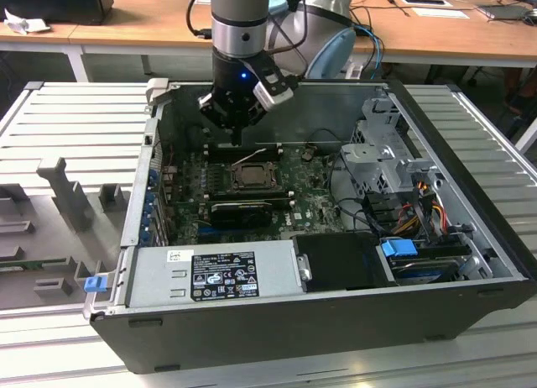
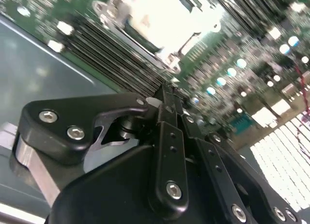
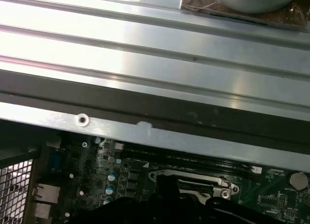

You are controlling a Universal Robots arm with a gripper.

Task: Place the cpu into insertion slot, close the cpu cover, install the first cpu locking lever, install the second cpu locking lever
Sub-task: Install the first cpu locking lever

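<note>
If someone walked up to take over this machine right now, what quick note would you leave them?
Tool: hangs inside the open computer case, just behind the insertion slot; it looks shut, with nothing seen in it.
Slot: on the motherboard, between two banks of black memory slots. Something square sits in it; whether that is the cpu, I cannot tell.
A thin lever stands raised at the slot's rear edge.
Done: possibly placing.
Left: lever locking apparently; cover state unclear.

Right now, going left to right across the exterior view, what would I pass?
Grey plastic tray → blue clip → power supply box → CPU socket on the motherboard → metal drive cage → blue latch → ribbed metal table.
</note>
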